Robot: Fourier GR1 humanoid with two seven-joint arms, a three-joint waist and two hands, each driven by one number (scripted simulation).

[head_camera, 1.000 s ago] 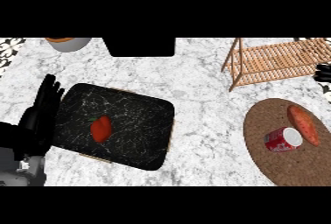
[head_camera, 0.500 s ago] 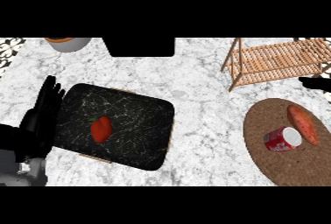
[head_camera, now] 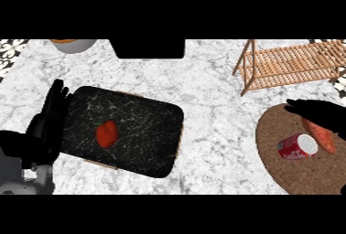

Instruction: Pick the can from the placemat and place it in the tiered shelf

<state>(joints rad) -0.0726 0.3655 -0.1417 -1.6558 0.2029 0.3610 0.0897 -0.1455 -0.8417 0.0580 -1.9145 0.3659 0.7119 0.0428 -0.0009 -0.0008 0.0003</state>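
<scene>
Right hand fingers: the right hand (head_camera: 319, 112) is seen at the right edge of the frame, its dark fingers (head_camera: 294, 103) extended leftward over the upper rim of the placemat; they appear straight and close together, and nothing is held by them.
Left hand fingers: the left hand (head_camera: 47, 123) is seen at the left edge, fingers straight and pointing up the frame, at rest beside the dark tray.
Can: a red can (head_camera: 296, 147) with a pale end is found standing upright on the brown round placemat (head_camera: 283, 171), at the lower right of the frame.
Can from the fingers: the can lies below the right fingertips and slightly to their right, near but apart from them.
Long axis: the can's length runs straight up from the placemat, with the pale end turned up.
Beside the can: an orange-red elongated item (head_camera: 320, 135), perhaps a vegetable, lies just to its right, partly under the hand.
Nearer hand: the right hand is judged much the nearer; the left is well apart across the counter.
Tiered shelf: a wooden slatted tiered shelf (head_camera: 290, 66) stands at the upper right, above the placemat.
Other things: a red pepper (head_camera: 107, 133) rests on the black marbled tray (head_camera: 145, 137) at centre left; a grey bowl (head_camera: 73, 45) is seen at the upper left.
</scene>
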